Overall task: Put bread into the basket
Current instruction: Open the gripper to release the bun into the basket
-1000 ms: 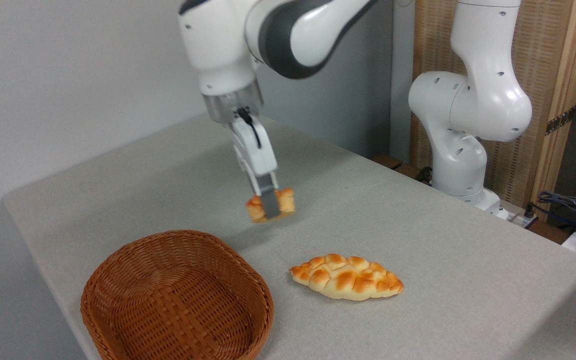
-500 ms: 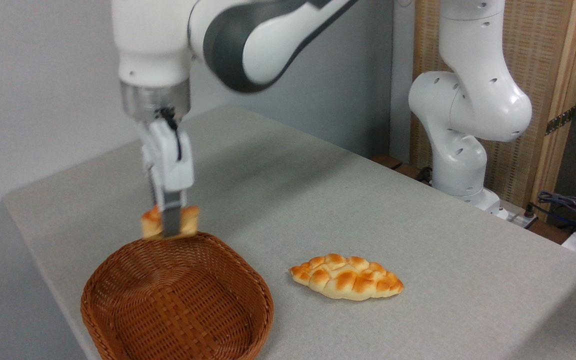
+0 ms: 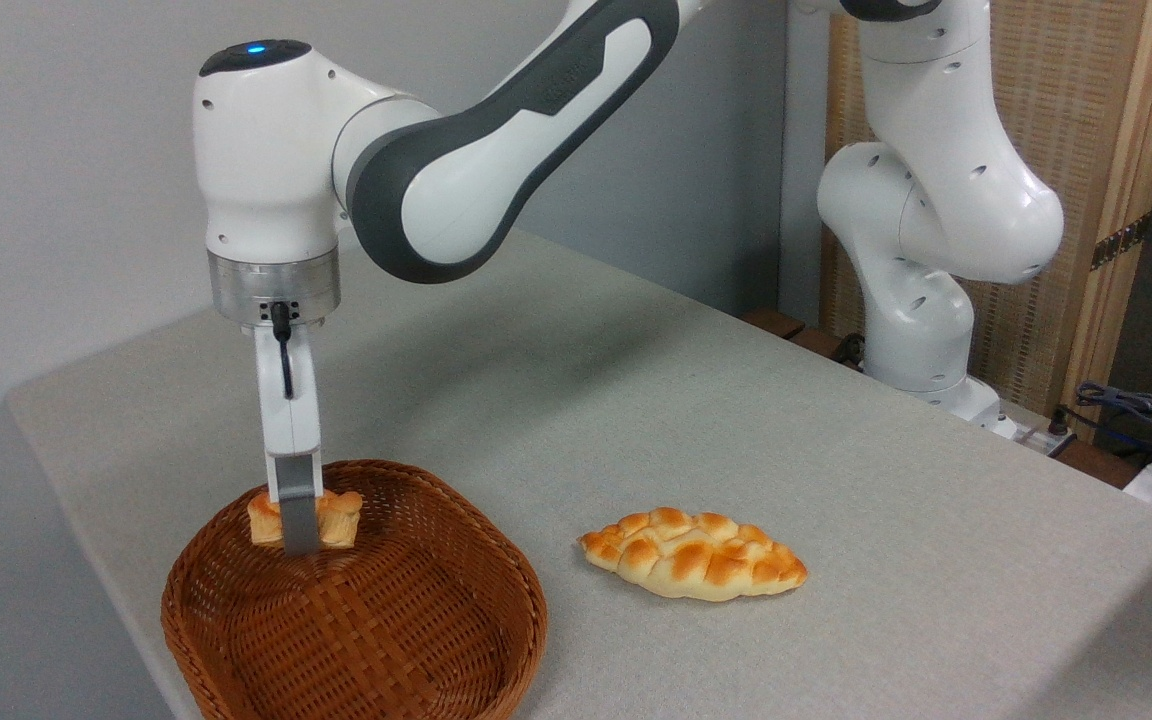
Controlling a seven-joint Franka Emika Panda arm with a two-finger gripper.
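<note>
Single raised view, obliquely across table

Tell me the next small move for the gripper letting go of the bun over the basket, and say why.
Probably open the fingers further and let go. The gripper is opening to let go of the bread, which sits inside the rim of the basket, low over the woven bottom. Whether it touches the weave I cannot tell, so a slight lowering first may be safer. The braided loaf stays on the table.

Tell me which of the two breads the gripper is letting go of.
The small round bun, being let go by the gripper over the wicker basket. The longer braided loaf lies free on the table.
</note>
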